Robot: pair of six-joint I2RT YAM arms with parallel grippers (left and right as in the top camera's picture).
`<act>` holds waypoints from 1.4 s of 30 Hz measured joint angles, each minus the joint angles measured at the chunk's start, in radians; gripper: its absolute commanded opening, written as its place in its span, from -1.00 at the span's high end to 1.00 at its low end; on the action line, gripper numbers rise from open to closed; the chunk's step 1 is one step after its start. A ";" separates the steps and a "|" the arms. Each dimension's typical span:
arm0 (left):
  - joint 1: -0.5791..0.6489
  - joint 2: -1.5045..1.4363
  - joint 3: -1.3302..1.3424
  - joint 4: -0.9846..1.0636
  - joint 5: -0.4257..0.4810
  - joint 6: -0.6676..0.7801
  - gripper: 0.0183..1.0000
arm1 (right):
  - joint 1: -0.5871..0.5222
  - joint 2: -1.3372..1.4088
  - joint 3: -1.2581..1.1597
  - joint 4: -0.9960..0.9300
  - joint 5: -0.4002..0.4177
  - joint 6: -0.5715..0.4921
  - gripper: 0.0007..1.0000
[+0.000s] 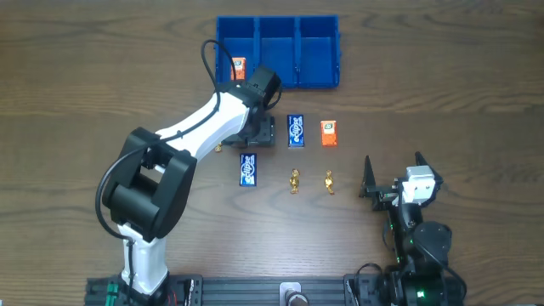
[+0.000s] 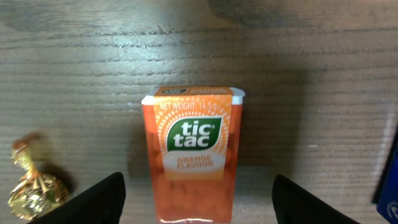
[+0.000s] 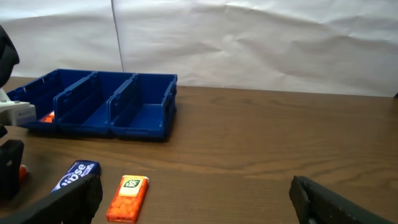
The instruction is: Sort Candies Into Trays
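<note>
As the left claw [image 2: 198,200] hangs released, fingers spread wide, the orange plastic mint box with the green label [image 2: 194,155] lies flat on the table directly beneath it, between the two fingers and touched by neither. A gold foil-wrapped candy [image 2: 34,186] sits just outside one finger.

Judgement: the step in hand is the pick of this box. The next move calls for a straight descent and a closing on the box's long sides, clear of the gold candy. A carry follows to the blue plastic three-compartment tray [image 1: 277,19] beyond the claw, where a like orange box [image 1: 239,68] occupies an end compartment. The right claw [image 1: 393,172] rests released, well apart.
</note>
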 measured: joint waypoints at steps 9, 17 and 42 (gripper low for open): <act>0.000 0.016 0.000 0.017 0.009 -0.013 0.26 | 0.000 0.000 0.000 0.000 0.000 0.000 -1.00; 0.000 0.016 0.001 0.018 0.010 -0.033 0.41 | 0.000 0.000 0.000 0.000 0.000 0.000 -1.00; 0.185 0.145 0.919 -0.360 -0.097 0.046 0.38 | 0.000 0.000 0.000 0.000 0.000 0.000 -1.00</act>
